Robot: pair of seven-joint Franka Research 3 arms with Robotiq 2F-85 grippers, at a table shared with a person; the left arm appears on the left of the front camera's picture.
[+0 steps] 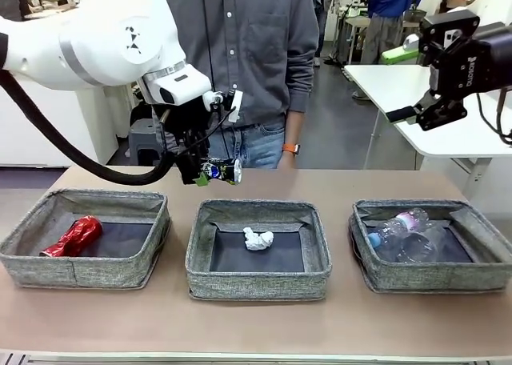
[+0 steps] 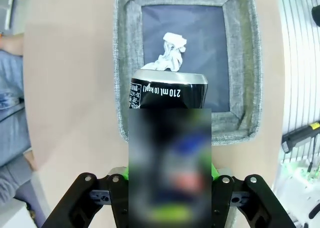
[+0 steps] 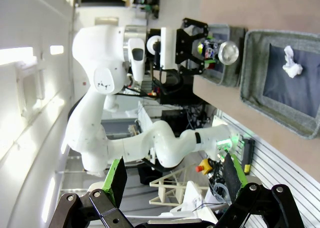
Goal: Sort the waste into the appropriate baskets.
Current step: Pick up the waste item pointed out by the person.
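Left tool (image 1: 210, 173): clamps dark blue-black drink can (image 1: 221, 171), lying sideways above middle grey woven basket (image 1: 258, 281)'s far rim.
Can: dented, white print.
Right tool (image 3: 172, 175): wide, raised.

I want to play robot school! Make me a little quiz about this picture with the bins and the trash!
1. True or false: the left gripper is holding the dark drink can.
2. Which basket holds the white paper ball? A) left basket B) middle basket C) right basket
3. Fill in: the red can lies in the ____ basket.

Key: 1 true. 2 B. 3 left. The right gripper is open, raised above the table, and the right basket holds clear plastic bottles.
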